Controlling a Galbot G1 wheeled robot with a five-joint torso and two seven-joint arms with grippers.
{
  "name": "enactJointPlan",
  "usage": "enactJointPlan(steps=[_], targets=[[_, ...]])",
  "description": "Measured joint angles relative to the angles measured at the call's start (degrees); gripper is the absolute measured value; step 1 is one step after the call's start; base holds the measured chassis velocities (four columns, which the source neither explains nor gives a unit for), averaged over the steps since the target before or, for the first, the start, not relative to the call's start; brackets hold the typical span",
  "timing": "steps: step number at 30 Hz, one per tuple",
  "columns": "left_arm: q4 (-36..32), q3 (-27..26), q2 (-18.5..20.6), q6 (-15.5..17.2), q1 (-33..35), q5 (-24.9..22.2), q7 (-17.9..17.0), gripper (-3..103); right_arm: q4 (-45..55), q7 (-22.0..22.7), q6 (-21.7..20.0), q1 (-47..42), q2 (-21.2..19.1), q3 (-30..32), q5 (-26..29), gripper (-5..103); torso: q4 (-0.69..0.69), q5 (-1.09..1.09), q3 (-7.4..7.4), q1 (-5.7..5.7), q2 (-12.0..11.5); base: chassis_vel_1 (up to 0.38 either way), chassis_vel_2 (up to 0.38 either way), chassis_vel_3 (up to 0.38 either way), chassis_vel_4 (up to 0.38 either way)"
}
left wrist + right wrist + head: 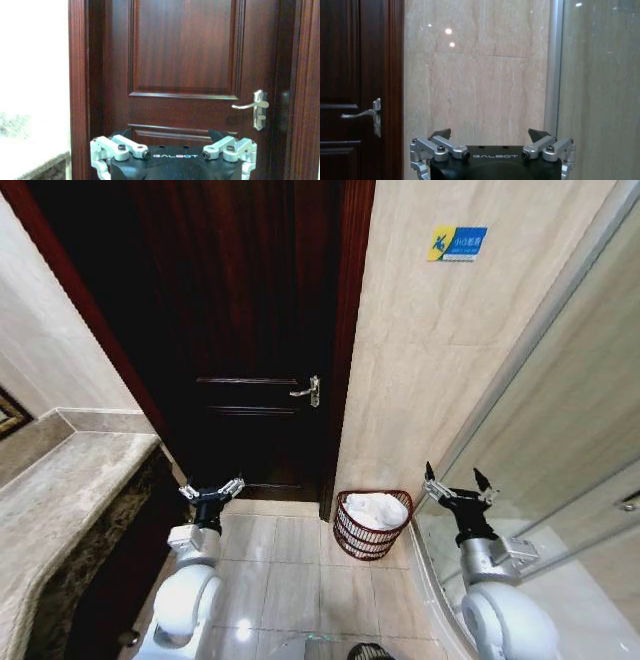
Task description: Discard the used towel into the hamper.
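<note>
The hamper [350, 542], a small dark red-brown wire basket, stands on the floor against the tiled wall, just right of the door. A crumpled white towel [376, 510] lies inside it, filling the top. My left gripper [211, 490] hovers open to the left of the hamper, in front of the door, holding nothing. My right gripper [458, 484] is raised open to the right of the hamper, by the glass panel, also holding nothing. In the wrist views both grippers, the left [171, 135] and the right [490, 134], show spread fingertips with nothing between them.
A dark wooden door [240, 330] with a silver lever handle [307, 391] is shut straight ahead. A marble counter [60, 500] runs along the left. A glass shower panel [560, 430] with a metal frame closes off the right. Light floor tiles [290, 580] lie between.
</note>
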Motion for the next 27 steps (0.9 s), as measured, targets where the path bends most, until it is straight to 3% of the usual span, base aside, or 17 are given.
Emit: enactJointPlan(steps=[6,20,27], targets=[[1.1,0.5,-0.2,-3.6,0.0,1.7,-0.8,100,0.0,-0.1,0.0,-0.4,-0.3,0.1,0.3,100,0.0,0.0,1.08,0.91,2.0,0.0,0.0,0.0,0.0],[-0.2,0.5,-1.0,-2.2,1.4,2.0,-0.4,100,1.0,-0.7,-1.4,-2.1,-1.5,-0.3,0.4,100,0.0,0.0,1.15,0.97,2.0,0.016,-0.012,-0.011,0.014],[-0.3,0.7,-1.5,-2.3,1.5,2.2,-0.5,100,1.6,-0.7,-1.4,-2.9,-2.3,-0.1,0.6,100,0.0,0.0,1.02,0.83,1.8,0.129,-0.144,-0.148,0.146]])
